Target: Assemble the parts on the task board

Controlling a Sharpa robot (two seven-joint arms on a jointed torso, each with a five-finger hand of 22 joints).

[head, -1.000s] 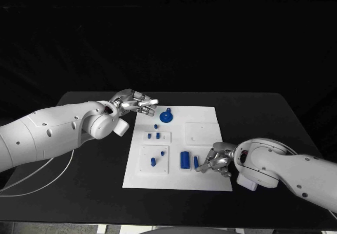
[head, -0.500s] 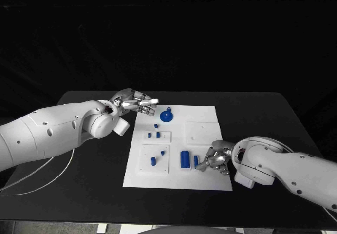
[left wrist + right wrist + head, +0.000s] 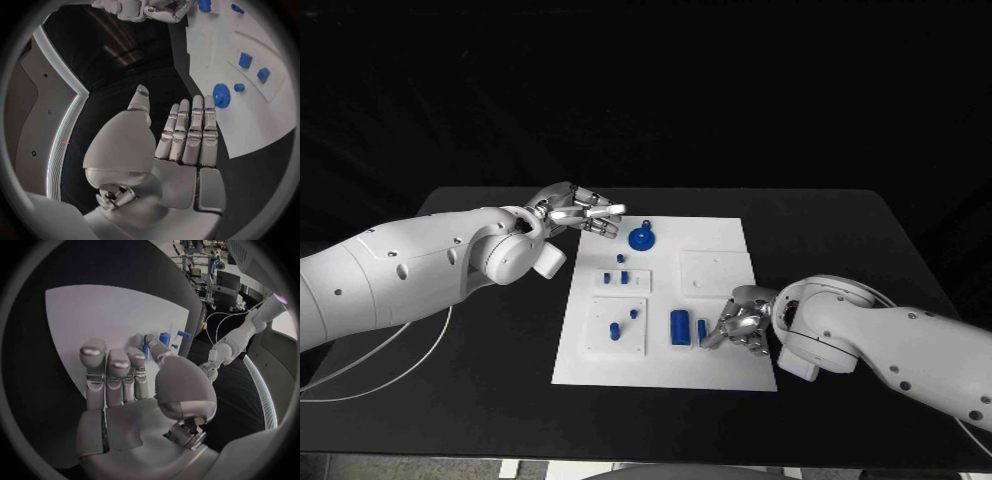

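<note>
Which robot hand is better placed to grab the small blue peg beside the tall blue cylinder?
The right robot hand: it rests right beside the small blue peg. The left robot hand hovers at the board's far corner.

A black table (image 3: 834, 240) fills the middle and lower part of the head view, its far edge running straight across just above the centre. Behind it, the upper half of the frame is a dark, faintly creased black backdrop (image 3: 646, 90). At the lower left a thin white cable (image 3: 380, 362) curves over the tabletop. Along the bottom edge a strip of pale floor (image 3: 488, 468) shows.
</note>
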